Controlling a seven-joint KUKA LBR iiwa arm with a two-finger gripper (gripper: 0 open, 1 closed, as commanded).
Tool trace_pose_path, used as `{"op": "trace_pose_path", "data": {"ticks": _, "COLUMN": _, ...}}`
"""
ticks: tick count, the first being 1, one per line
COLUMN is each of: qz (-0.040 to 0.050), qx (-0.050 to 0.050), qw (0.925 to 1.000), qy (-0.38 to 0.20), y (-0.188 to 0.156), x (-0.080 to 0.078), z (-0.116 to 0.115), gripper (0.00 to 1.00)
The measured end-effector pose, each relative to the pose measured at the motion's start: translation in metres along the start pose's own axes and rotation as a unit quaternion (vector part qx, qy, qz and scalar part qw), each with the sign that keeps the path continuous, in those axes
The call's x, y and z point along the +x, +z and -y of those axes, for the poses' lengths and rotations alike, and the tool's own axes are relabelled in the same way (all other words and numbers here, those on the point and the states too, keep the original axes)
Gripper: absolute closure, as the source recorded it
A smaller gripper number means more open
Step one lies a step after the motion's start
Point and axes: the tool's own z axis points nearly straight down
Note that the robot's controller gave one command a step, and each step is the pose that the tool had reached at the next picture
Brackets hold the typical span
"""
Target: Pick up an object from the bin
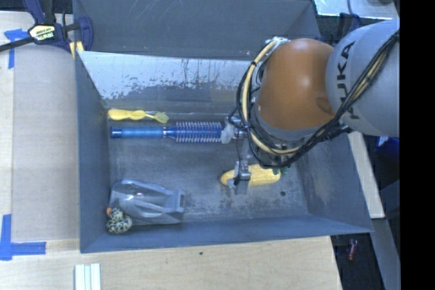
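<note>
Pincer (239,178) set over left end of small yellow oblong plastic piece (264,176), right-centre of grey metal bin (92,146) floor; long axis laid left-right. Pincer state cannot be told, released or clenched.

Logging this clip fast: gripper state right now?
Gripper: open or shut cannot be told; it sits at the left end of a yellow object.
</note>
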Motion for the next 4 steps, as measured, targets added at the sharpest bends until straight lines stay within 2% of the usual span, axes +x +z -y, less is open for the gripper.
{"op": "trace_pose_path", "data": {"ticks": 1, "qz": 0.0052, "qx": -0.001, "qw": 0.9993, "qy": 0.038, "y": 0.031, "x": -0.004, "z": 0.025, "gripper": 0.00}}
{"op": "trace_pose_path", "data": {"ticks": 2, "qz": -0.0015, "qx": 0.001, "qw": 0.9972, "qy": 0.074, "y": 0.077, "x": -0.004, "z": 0.057, "gripper": 0.00}}
{"op": "trace_pose_path", "data": {"ticks": 3, "qz": 0.0034, "qx": 0.000, "qw": 0.9918, "qy": 0.128, "y": 0.087, "x": -0.024, "z": 0.115, "gripper": 1.00}}
{"op": "trace_pose_path", "data": {"ticks": 4, "qz": 0.0034, "qx": 0.000, "qw": 0.9917, "qy": 0.128, "y": 0.087, "x": -0.024, "z": 0.115, "gripper": 1.00}}
